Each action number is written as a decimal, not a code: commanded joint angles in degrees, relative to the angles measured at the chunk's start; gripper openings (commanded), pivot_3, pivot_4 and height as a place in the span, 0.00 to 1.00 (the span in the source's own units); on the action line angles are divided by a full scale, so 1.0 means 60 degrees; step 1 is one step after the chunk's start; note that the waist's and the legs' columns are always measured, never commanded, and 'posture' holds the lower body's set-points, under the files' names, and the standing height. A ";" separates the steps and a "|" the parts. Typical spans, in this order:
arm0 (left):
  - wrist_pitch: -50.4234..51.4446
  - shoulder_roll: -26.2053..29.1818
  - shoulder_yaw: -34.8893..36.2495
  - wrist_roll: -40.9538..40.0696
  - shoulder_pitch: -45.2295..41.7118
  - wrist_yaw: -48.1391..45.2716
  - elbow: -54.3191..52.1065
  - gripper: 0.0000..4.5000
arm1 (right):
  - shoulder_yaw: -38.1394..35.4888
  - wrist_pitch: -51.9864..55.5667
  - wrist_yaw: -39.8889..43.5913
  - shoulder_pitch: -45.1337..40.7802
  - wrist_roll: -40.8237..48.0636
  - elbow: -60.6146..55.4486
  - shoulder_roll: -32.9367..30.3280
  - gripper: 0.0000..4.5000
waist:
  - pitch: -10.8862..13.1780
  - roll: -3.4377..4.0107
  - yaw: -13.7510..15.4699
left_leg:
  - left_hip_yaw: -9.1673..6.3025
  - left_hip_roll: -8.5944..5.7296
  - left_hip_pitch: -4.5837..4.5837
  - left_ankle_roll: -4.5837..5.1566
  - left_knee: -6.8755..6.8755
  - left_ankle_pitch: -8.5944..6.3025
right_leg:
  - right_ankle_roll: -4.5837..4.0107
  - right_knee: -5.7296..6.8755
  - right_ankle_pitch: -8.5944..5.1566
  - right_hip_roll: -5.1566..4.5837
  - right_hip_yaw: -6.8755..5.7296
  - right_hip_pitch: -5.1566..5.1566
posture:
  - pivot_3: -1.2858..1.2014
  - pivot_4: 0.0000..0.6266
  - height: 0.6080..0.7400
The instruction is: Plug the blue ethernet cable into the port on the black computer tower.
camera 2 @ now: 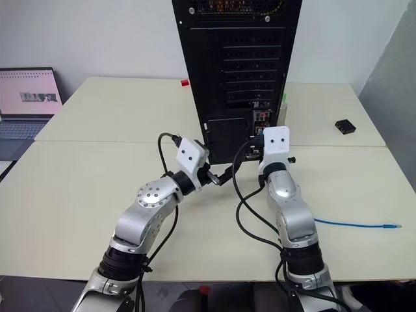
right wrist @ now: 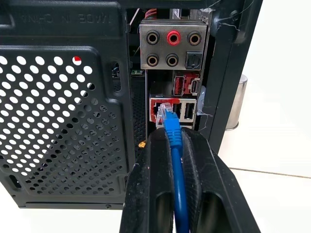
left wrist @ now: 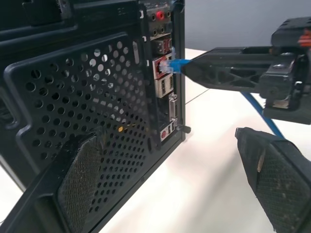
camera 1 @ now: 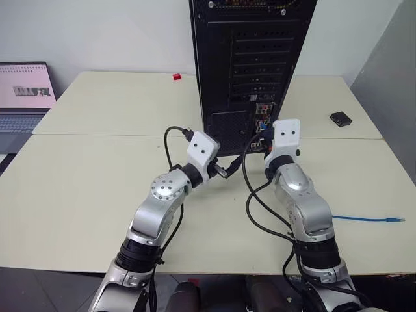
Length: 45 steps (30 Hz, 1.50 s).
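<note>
Two black ribbed fingers of the right gripper (right wrist: 175,141) sit closest to the wrist lens, clamped on the thin bright-blue ethernet cable (right wrist: 178,184), which runs up between them. Clear-blue plug (right wrist: 167,112) at the cable's tip is at the mouth of the small squarish port (right wrist: 163,110), set in a red-framed block on the rear connector strip of the tall black metal computer tower (right wrist: 63,116). Whether the plug is fully seated cannot be told. Round audio jacks, one red, sit above the port on a grey plate.

Left gripper (left wrist: 194,165): fingers spread wide, nothing between them. One finger (left wrist: 80,187) lies low against the tower's perforated panel; the other (left wrist: 274,174) stands clear of the case. From this wrist view the right gripper's fingers reach in from the side, pinching the cable just behind the plug.

Head views: tower stands upright at the middle of the cream tabletop (camera 1: 78,188), rear panel facing the robot. Both arms meet at its lower rear, right gripper (camera 1: 265,138) at the connector strip, left gripper (camera 1: 229,168) just beside it, lower. Cable's free length lies on the table to the robot's right, its far plug (camera 1: 392,220) near the table edge. Small black box (camera 1: 340,118) rests on the far right; a small red block (camera 1: 176,77) left of the tower; an open laptop (camera 1: 25,97) at far left.
</note>
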 commanded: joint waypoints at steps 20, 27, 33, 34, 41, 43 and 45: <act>-0.0410 -0.0007 0.0189 -0.0001 0.0022 -0.0200 -0.0358 1.00 | 0.0412 -0.0258 0.0472 -0.0326 -0.0864 -0.0098 -0.0042 0.00 | 0.0000 0.0001 -0.0015 | 0.0004 0.0001 0.0001 0.0000 -0.0002 0.0000 | 0.0000 -0.0002 0.0000 0.0001 0.0005 -0.0003 | 0.52 0.24 1.00; -0.0421 -0.0003 0.0184 0.0016 0.0025 -0.0198 -0.0340 1.00 | 0.0115 -0.0153 0.0366 -0.0367 -0.0819 -0.0030 0.0239 0.00 | 0.0000 0.0000 -0.0015 | 0.0004 0.0001 0.0001 0.0000 -0.0005 0.0000 | 0.0000 -0.0002 0.0000 0.0001 0.0005 -0.0003 | 0.52 0.24 1.00; -0.0391 0.0000 0.0187 0.0036 0.0031 -0.0173 -0.0335 1.00 | -0.0297 0.0338 0.0165 -0.0587 -0.0526 -0.0099 0.0846 0.00 | 0.0000 0.0001 -0.0059 | 0.0005 0.0002 0.0002 0.0000 -0.0005 0.0000 | 0.0000 -0.0001 0.0000 0.0002 0.0006 -0.0003 | 0.52 0.24 1.00; -0.0387 0.0001 0.0188 0.0040 0.0033 -0.0169 -0.0332 1.00 | -0.0345 0.0404 0.0134 -0.0620 -0.0486 -0.0104 0.0936 0.00 | 0.0000 0.0001 -0.0063 | 0.0004 0.0002 0.0002 0.0000 -0.0004 0.0000 | 0.0000 -0.0001 0.0000 0.0002 0.0006 -0.0003 | 0.52 0.24 1.00; -0.0359 0.0004 0.0212 0.0046 0.0052 -0.0138 -0.0362 1.00 | -0.0624 0.0620 -0.0069 -0.0807 -0.0355 0.0040 0.1479 0.00 | 0.0001 0.0001 -0.0068 | 0.0003 0.0002 0.0000 0.0000 -0.0006 0.0000 | 0.0000 -0.0001 0.0000 0.0001 0.0005 -0.0006 | 0.52 0.24 1.00; -0.0363 0.0009 0.0230 0.0052 0.0051 -0.0130 -0.0347 1.00 | -0.0680 0.0640 -0.0122 -0.0898 -0.0332 0.0111 0.1613 0.00 | 0.0001 0.0002 -0.0080 | 0.0003 0.0003 0.0001 0.0000 -0.0006 0.0000 | 0.0000 -0.0001 0.0000 0.0001 0.0006 -0.0006 | 0.52 0.24 1.00; -0.0357 0.0009 0.0243 0.0057 0.0053 -0.0116 -0.0344 1.00 | -0.0719 0.0637 -0.0156 -0.0993 -0.0341 0.0189 0.1714 0.00 | 0.0001 0.0002 -0.0094 | 0.0004 0.0003 0.0001 0.0000 -0.0006 0.0000 | 0.0000 -0.0001 0.0000 0.0001 0.0006 -0.0006 | 0.52 0.24 1.00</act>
